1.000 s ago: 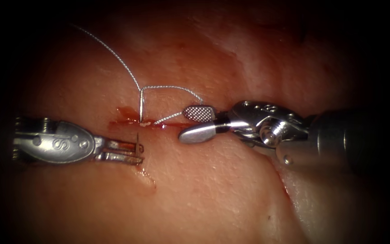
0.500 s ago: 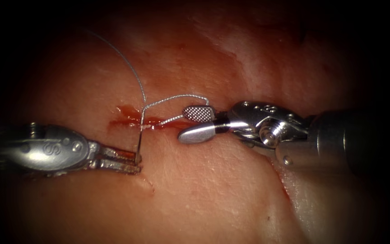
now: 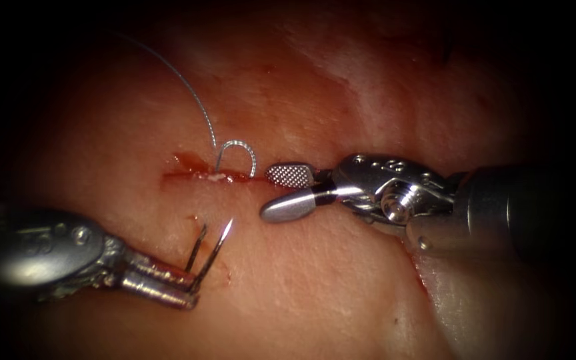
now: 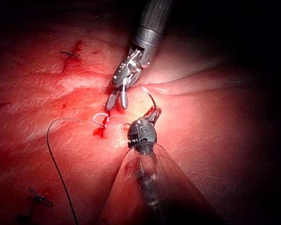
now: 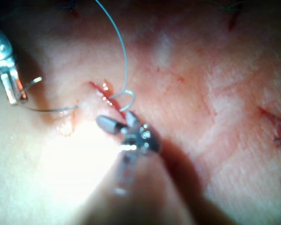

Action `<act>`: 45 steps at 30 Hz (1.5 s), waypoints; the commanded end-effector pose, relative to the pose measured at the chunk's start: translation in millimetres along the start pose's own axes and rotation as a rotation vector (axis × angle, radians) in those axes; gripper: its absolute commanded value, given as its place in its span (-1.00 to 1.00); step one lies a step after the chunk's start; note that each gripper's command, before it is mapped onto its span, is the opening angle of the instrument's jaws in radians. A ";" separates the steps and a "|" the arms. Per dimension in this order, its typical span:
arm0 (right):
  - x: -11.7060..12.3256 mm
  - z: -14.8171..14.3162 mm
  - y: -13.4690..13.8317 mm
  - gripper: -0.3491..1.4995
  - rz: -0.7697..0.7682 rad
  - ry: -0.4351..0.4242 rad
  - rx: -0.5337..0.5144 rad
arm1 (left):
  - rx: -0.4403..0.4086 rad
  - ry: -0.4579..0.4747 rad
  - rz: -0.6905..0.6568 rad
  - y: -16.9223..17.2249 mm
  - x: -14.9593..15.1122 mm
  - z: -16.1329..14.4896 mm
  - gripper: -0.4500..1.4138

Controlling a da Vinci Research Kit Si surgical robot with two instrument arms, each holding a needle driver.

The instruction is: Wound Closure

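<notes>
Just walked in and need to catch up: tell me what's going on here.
The left tool has its jaws shut on the needle, now free of the tissue and held below the cut; over the last second it drew away from the cut. The thread that trailed in a wide loop has shrunk to a small arch over the cut, its long tail running up and left. The right tool waits beside the cut's right end, jaws open, holding nothing. Red fluid marks the cut.

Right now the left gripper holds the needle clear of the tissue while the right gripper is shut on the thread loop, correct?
Not quite. In the endoscope view the right gripper is open and holds nothing, beside the thread loop. The left gripper does hold the needle clear of the tissue.
</notes>
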 end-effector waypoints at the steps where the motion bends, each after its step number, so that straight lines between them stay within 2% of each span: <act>1: -0.3 0.9 0.1 0.73 0.000 0.000 0.004 | -0.003 0.014 -0.004 -0.1 0.1 0.3 -1.00; 5: -0.3 1.0 0.1 0.73 0.000 -0.003 0.010 | -0.022 0.055 -0.007 0.6 1.3 -0.5 -1.00; 9: -0.4 1.0 -0.1 0.73 -0.001 -0.005 0.014 | -0.015 0.058 -0.009 1.0 2.2 -1.2 -1.00; 12: -0.4 1.1 -0.2 0.73 -0.001 -0.004 0.018 | 0.022 0.077 0.060 0.7 3.8 -2.1 -1.00; 15: -0.2 1.0 -0.4 0.71 0.001 -0.004 0.019 | 0.102 0.105 0.164 -0.4 6.5 -4.0 -1.00; 17: 0.3 0.8 -1.0 0.63 -0.029 -0.004 0.022 | 0.149 0.124 0.205 -1.7 8.6 -5.6 -1.00; 21: 1.7 0.5 -2.5 0.49 -0.103 -0.001 0.025 | 0.197 0.144 0.237 -3.2 10.5 -7.5 -1.00; 25: 3.4 0.7 -4.4 0.36 -0.204 0.003 0.028 | 0.228 0.139 0.241 -4.0 10.6 -8.6 -1.00; 29: 3.8 1.7 -5.7 0.05 -0.307 0.005 0.029 | 0.252 0.142 0.238 -4.1 9.9 -8.8 -1.00; 32: 3.5 3.0 -5.7 -0.05 -0.346 0.006 0.024 | 0.261 0.146 0.245 -4.0 9.4 -8.7 -1.00; 39: 1.8 5.2 -4.6 -0.05 -0.376 -0.009 0.002 | 0.256 0.158 0.257 -3.5 8.1 -8.2 -1.00; 43: -0.5 6.4 -3.4 -0.05 -0.398 -0.042 -0.010 | 0.254 0.166 0.260 -3.5 7.8 -8.2 -1.00; 45: -2.7 7.2 -3.0 -0.05 -0.418 -0.077 -0.025 | 0.253 0.171 0.268 -3.6 7.6 -8.4 -1.00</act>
